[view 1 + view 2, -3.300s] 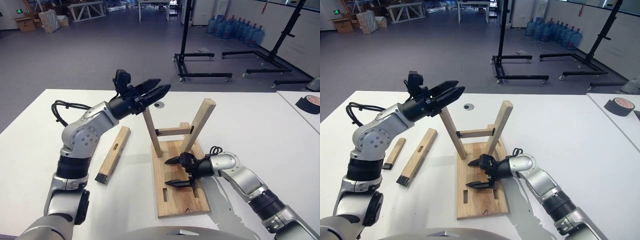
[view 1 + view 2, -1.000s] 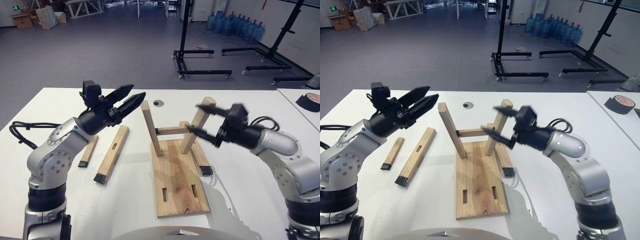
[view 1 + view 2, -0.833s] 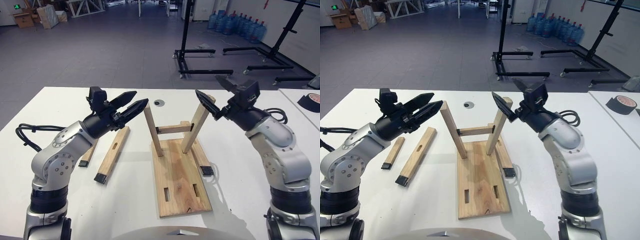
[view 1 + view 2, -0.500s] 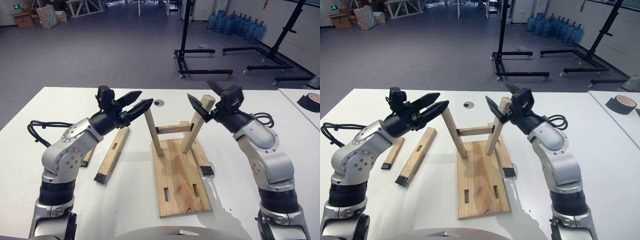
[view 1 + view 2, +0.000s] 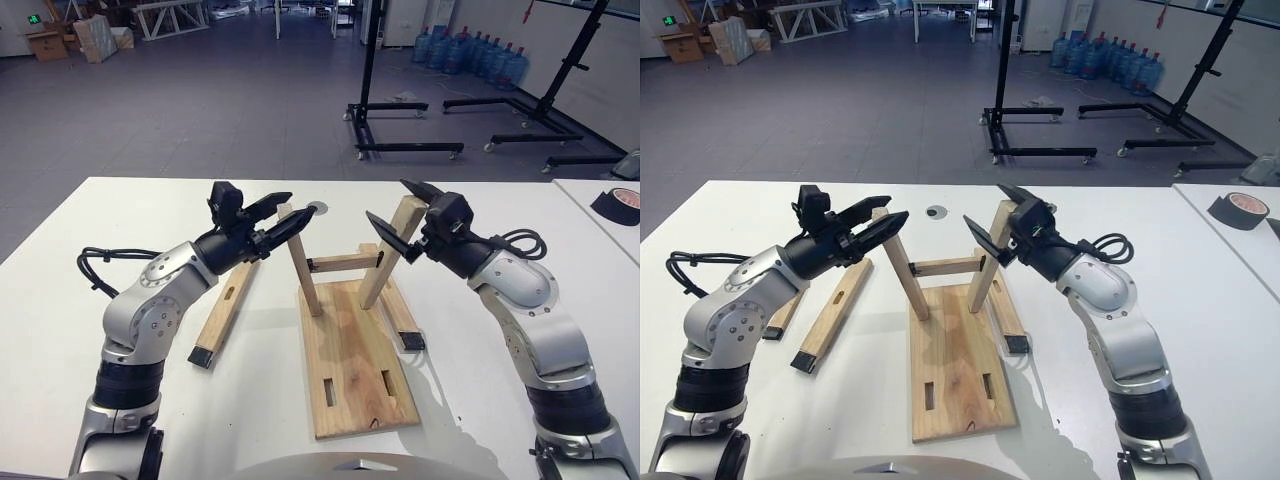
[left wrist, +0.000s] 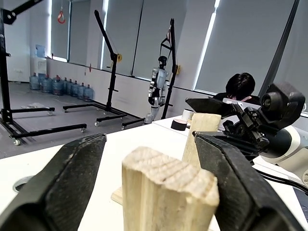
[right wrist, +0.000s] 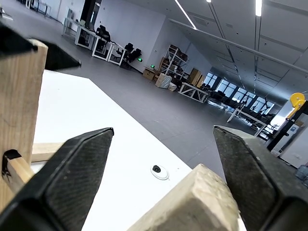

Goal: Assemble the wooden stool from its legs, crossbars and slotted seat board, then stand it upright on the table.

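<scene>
The slotted seat board lies flat on the white table. Two legs stand in it, joined by a crossbar. My left gripper is open, its fingers on either side of the top of the left leg; the left wrist view has that leg end between the fingers. My right gripper is open astride the top of the right leg, whose end sits between the pads. A third leg lies along the board's right edge.
A loose slotted leg and a shorter piece lie on the table left of the board. A round grommet sits behind the legs. A black tape roll rests on the neighbouring table at right. Black stands are on the floor beyond.
My right gripper rose from the seat board and swung in around the right leg's top. My left gripper lowered a little to straddle the left leg's top. The stool parts stayed put.
</scene>
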Robot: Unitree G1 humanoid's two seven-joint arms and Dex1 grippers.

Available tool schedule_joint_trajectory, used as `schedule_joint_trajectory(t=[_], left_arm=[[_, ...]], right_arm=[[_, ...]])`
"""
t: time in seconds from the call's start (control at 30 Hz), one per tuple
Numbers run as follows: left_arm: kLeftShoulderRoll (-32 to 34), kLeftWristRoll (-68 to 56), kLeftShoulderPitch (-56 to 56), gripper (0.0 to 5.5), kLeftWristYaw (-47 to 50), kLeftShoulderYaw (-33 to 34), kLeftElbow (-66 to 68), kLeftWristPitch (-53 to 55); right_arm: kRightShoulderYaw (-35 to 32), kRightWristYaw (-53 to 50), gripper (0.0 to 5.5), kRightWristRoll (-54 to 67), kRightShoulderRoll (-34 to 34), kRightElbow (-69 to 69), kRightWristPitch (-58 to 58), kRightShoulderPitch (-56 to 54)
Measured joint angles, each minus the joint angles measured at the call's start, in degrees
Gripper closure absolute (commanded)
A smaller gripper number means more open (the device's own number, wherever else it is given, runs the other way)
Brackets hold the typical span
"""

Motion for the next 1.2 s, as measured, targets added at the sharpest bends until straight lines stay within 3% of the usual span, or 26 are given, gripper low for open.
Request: schedule_joint_trajectory(t=[0.2,1.2], left_arm=[[-3.06,1.97,-1.83,2.15,-0.57,-3.16,2.31,-0.23],[-3.0,7.84,-5.59,2.15,-2.51,-4.87,6.94,1.12]], right_arm=[[0.54,-0.37,1.71,0.89,1.21,-1.33,1.47,-0.19],[4.68,2.54,1.71,-1.35,1.31,2.66,2.68,-6.65]])
